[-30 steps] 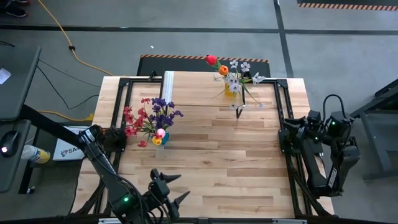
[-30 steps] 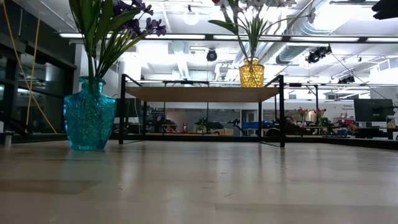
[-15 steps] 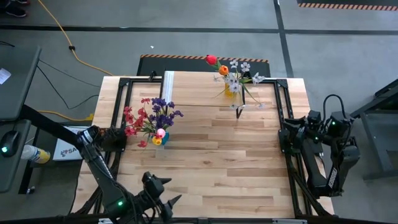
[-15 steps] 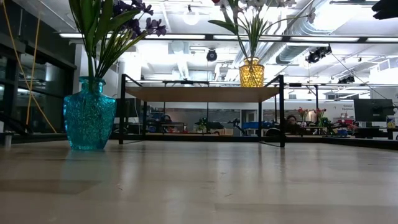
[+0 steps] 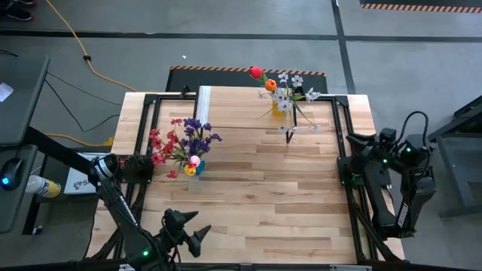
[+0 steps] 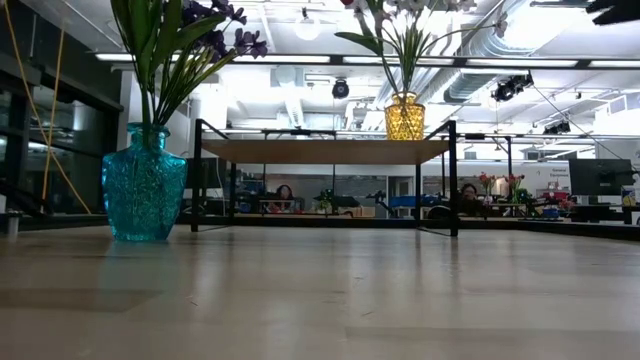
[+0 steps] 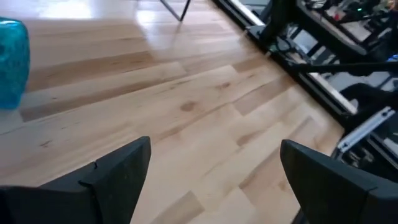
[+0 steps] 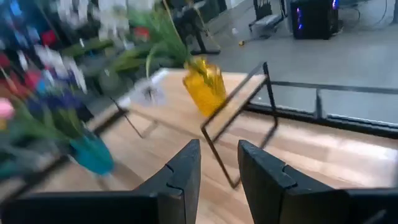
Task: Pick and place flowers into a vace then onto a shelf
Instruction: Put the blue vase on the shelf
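A teal vase (image 6: 143,185) with purple, red and pink flowers (image 5: 184,143) stands by its base on the plank tabletop, left of centre. A yellow vase (image 6: 404,117) with white, red and orange flowers (image 5: 280,90) stands on the shelf (image 5: 241,113) at the far side. My left gripper (image 5: 202,221) hovers open over the table's near left part, nothing between its fingers (image 7: 124,168). My right gripper (image 5: 354,140) hangs at the table's right edge, pointing toward the vases. Its fingers (image 8: 180,171) stand a little apart with nothing between them.
Black metal frames (image 5: 343,150) run along the table's left and right sides. Bare planks (image 5: 263,188) stretch between the teal vase and the right arm. Two people (image 6: 283,195) show far off in the room behind the shelf.
My left gripper has gone down and toward the table's near left corner, rolling about its own axis as it went. My right gripper has moved slightly up and toward the far side and turned slightly at the wrist. Both vases have kept still.
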### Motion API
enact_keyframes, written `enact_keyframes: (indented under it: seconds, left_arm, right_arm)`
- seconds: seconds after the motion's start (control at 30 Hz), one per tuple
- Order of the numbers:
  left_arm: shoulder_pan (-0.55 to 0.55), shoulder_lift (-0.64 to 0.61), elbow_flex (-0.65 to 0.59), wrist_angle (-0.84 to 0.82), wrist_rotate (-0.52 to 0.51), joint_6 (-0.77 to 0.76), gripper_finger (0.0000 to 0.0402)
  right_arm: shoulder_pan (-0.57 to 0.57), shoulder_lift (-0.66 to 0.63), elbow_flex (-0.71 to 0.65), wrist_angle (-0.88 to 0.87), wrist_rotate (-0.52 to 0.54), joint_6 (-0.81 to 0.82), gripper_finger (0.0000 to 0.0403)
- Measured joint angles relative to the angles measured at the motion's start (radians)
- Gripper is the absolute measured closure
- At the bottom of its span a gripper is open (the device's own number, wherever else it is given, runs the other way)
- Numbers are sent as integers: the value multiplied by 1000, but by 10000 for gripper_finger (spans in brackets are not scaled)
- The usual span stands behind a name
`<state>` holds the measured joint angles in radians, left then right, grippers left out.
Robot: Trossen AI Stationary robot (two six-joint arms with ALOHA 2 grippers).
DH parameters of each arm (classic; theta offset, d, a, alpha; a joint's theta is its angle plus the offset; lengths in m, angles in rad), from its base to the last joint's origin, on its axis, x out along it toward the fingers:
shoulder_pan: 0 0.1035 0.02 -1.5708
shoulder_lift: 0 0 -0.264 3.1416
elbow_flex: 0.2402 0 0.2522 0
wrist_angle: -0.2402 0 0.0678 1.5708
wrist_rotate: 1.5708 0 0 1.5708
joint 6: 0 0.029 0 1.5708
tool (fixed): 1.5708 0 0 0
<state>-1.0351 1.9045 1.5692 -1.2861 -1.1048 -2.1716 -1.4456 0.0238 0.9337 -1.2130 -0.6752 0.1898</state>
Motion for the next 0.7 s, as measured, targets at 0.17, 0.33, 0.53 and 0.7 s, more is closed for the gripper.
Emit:
enact_keyframes:
  seconds: [0.17,0.33,0.53,0.7]
  left_arm:
    - [2,0,-39,-4,30,-15,11]
    - [1,0,-77,-101,40,-141,11]
    - [29,-1,-120,-189,83,-240,11]
    - [83,-1,-127,-255,141,-242,11]
  right_arm:
    - [-4,0,0,90,-259,14,304]
    - [-9,0,1,119,-579,-25,304]
    - [-10,0,2,197,-620,74,304]
    - [-10,0,2,380,-668,183,304]
